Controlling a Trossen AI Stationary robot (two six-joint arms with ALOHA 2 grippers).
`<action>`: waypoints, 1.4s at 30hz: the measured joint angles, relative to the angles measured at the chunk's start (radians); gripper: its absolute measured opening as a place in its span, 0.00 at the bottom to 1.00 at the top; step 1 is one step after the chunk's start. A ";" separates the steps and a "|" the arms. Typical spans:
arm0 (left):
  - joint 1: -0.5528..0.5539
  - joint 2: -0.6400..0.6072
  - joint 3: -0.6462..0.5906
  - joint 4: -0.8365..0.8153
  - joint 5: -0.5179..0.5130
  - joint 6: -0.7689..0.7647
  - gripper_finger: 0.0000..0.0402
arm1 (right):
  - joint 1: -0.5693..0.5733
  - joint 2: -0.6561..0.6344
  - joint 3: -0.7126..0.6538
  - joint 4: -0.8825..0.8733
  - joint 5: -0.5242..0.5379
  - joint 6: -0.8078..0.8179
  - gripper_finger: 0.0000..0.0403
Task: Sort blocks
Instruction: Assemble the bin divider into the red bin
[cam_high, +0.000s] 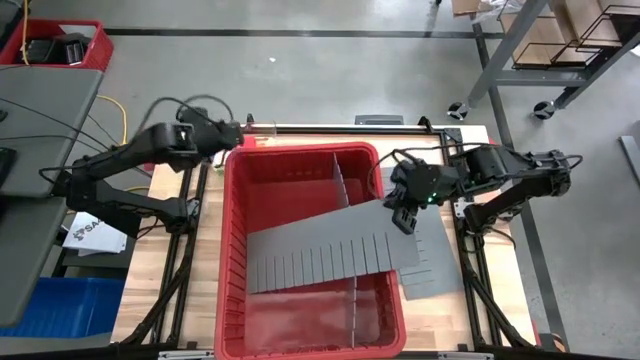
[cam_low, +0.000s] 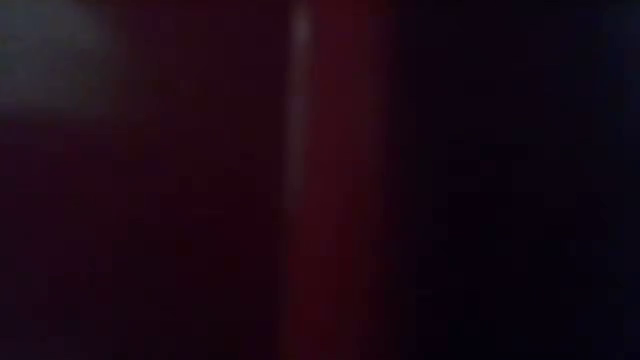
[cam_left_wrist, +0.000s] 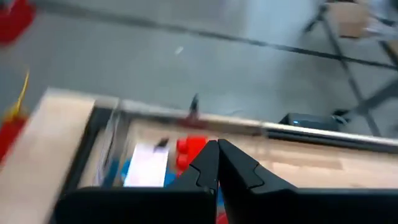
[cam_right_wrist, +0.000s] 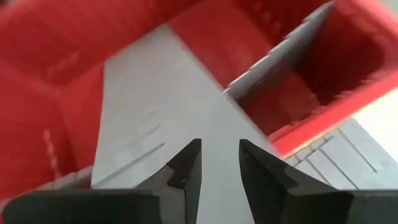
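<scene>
The blocks (cam_left_wrist: 189, 151) show only in the left wrist view — a small cluster of red studded bricks, with a bit of blue plastic and a white slip beside them, lying on the pale wooden worktop (cam_high: 500, 300) just in front of a metal rail. They are blurred, so their number and exact shapes cannot be told. In the high view they are barely discernible, near the far edge of the worktop by the left claw.

The left claw (cam_high: 232, 137) hangs over the far left corner of the large red bin (cam_high: 232, 260), its two dark fingers (cam_left_wrist: 205, 167) pressed together with nothing between them.

The right claw (cam_high: 404, 213) is at the bin's right rim, over a grey slotted divider sheet (cam_high: 330, 255) that lies tilted across the bin. Its fingers (cam_right_wrist: 186, 163) stand a little apart; the grey sheet fills the space past them, but whether they pinch it cannot be told. A second grey sheet (cam_high: 437, 262) lies flat on the worktop beside the bin, and an upright divider (cam_high: 338, 185) splits the bin's far end — both compartments there look red and bare.

The low view is dark and shows nothing readable.
</scene>
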 joint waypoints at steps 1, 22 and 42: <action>0.003 0.000 0.035 0.021 0.001 0.092 0.00 | -0.005 -0.010 0.000 0.000 0.019 0.032 0.24; -0.098 0.150 0.210 0.427 1.041 0.910 0.42 | -0.004 -0.095 0.001 -0.258 0.001 0.816 0.26; -0.239 0.202 0.210 0.459 0.989 0.836 0.55 | 0.121 -0.097 -0.001 -0.235 -0.297 0.649 0.59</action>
